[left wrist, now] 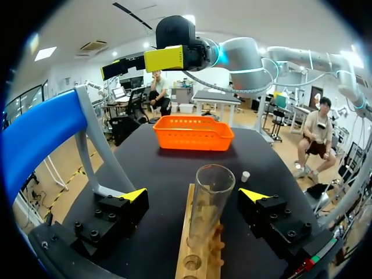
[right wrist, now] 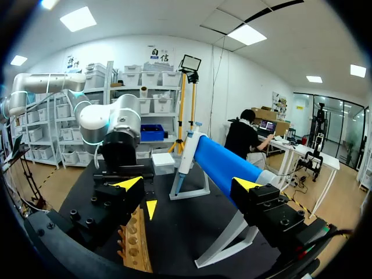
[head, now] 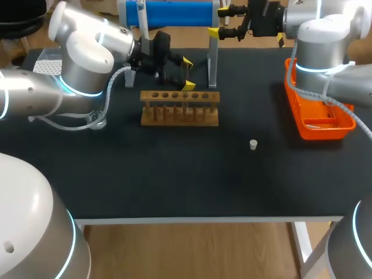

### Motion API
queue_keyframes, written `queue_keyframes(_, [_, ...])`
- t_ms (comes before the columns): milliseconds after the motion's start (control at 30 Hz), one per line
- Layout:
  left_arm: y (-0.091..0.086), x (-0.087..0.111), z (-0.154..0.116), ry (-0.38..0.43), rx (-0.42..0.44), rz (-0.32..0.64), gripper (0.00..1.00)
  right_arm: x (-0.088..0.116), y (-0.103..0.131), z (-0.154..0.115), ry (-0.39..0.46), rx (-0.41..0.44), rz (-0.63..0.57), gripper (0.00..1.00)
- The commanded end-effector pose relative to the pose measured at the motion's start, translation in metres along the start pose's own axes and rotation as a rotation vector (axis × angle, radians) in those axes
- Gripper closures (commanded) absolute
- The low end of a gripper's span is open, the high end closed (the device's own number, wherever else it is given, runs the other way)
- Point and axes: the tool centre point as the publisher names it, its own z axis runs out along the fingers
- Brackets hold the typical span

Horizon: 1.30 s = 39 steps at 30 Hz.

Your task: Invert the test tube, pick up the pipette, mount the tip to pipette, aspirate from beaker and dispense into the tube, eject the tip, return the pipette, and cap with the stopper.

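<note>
left gripper (left wrist: 195,195): released, fingers spread wide either side of the test tube (left wrist: 212,203), touching neither side. tube: stands upright in the wooden rack (head: 180,107). right gripper (right wrist: 187,184): also released, jaws wide, up at the back of the table with the blue pipette (right wrist: 224,163) ahead on its white stand (right wrist: 224,247). stopper (head: 253,144): lies on the table between rack and orange basket (head: 317,125), apart from both.

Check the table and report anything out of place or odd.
Nothing looks spilled or broken. The one stray item is the small white stopper, alone on the bare table between the wooden rack and the orange tray. The glass tube stands at the rack, uncapped, between the open fingers of the left gripper.
</note>
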Motion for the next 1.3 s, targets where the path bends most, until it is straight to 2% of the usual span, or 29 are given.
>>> queue_keyframes(33, [0.0, -0.002, 0.0, 0.005, 0.001, 0.0, 0.0, -0.001, 0.0, 0.0, 0.004, 0.002, 0.001, 0.0])
queue_keyframes(200, [0.0, -0.002, 0.0, 0.005, 0.001, 0.0, 0.0, -0.001, 0.001, -0.004, 0.006, 0.001, 0.002, 0.0])
queue_keyframes(333, [0.0, -0.002, 0.0, 0.005, 0.001, 0.0, 0.0, 0.003, -0.005, -0.04, 0.005, 0.018, -0.044, 0.0])
queue_keyframes(667, [0.0, -0.002, 0.0, 0.005, 0.001, 0.0, 0.0, 0.008, -0.025, -0.17, -0.077, 0.054, -0.081, 0.0])
queue_keyframes(833, [0.0, -0.002, 0.0, 0.005, 0.001, 0.0, 0.0, 0.028, -0.04, -0.222, -0.088, 0.068, -0.064, 0.0])
queue_keyframes(967, [0.0, -0.002, 0.0, 0.005, 0.001, 0.0, 0.0, 0.054, -0.057, -0.254, -0.071, 0.081, -0.067, 0.0])
queue_keyframes(1100, [0.0, -0.002, 0.0, 0.005, 0.001, 0.0, 0.0, 0.075, -0.077, -0.272, -0.051, 0.11, -0.06, 0.0])
queue_keyframes(1300, [0.0, -0.002, 0.0, 0.005, 0.001, 0.0, 0.0, 0.098, -0.114, -0.277, -0.027, 0.164, -0.07, 0.0])
